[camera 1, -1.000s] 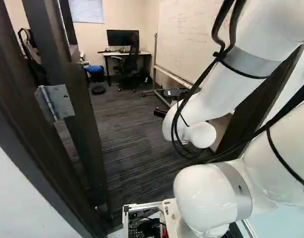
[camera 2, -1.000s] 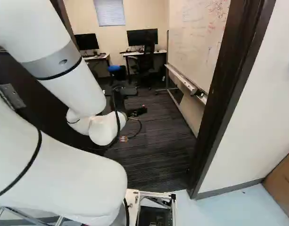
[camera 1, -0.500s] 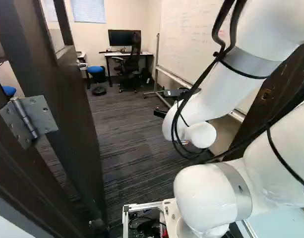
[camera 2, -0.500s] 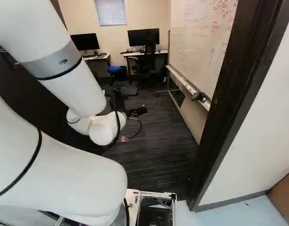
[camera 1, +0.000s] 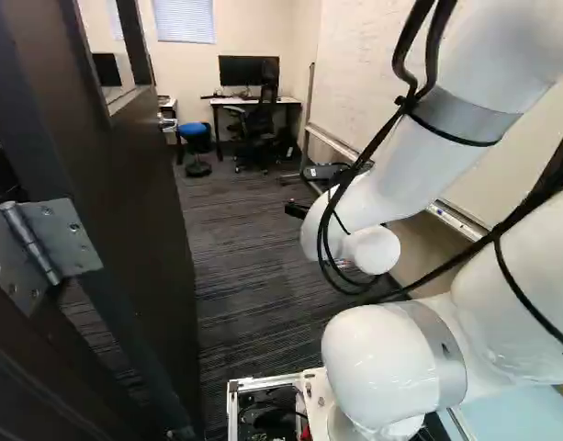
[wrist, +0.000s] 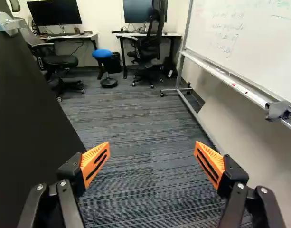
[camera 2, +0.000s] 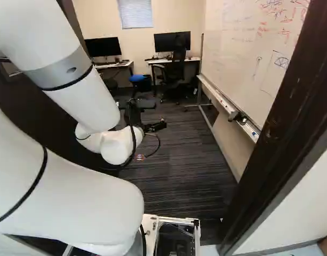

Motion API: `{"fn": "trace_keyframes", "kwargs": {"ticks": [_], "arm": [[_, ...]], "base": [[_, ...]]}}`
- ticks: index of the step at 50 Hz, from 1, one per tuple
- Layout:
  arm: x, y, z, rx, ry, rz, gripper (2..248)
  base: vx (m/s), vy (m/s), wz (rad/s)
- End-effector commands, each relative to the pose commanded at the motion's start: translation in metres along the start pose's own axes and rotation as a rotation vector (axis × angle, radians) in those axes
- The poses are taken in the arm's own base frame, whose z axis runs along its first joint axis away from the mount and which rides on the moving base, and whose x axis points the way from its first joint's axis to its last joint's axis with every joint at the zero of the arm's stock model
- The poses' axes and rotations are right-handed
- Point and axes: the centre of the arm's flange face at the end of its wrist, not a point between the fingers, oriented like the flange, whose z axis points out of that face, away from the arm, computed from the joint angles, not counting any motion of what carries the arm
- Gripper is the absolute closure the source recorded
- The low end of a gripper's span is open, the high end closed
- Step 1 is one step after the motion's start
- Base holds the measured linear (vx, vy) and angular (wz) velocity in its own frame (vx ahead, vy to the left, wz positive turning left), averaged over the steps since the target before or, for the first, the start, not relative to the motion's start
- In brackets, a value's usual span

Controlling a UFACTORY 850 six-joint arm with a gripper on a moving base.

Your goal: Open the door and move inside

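Left of arm (camera 1: 387, 179), door (camera 1: 134, 202), long axis upright, pointing ahead; hand (camera 2: 158, 126) spread wide

the door (camera 1: 134, 193) is dark and upright, standing open into the room at the left of the left base view. it has a glass pane (camera 1: 106, 57) high up, a silver hinge (camera 1: 70, 234) with screws, and a metal handle (camera 1: 166, 120) near its far edge.

The dark, striped floor (wrist: 131, 128) carried two desks (wrist: 173, 35), two office chairs (wrist: 151, 43), a blue-topped stool (wrist: 102, 54) and a wheeled whiteboard (wrist: 249, 47).
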Motion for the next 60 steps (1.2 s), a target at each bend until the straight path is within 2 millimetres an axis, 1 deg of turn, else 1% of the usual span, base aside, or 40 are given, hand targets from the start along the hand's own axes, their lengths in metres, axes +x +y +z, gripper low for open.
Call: {"fn": "trace_keyframes", "kwargs": {"ticks": [46, 60], "arm": [[0.0000, 0.0000, 0.0000, 0.000, 0.000, 0.000, 3], [0.0000, 0.0000, 0.0000, 0.000, 0.000, 0.000, 3]], "base": [[0.145, 0.027, 0.128], [0.174, 0.007, 0.016]]}}
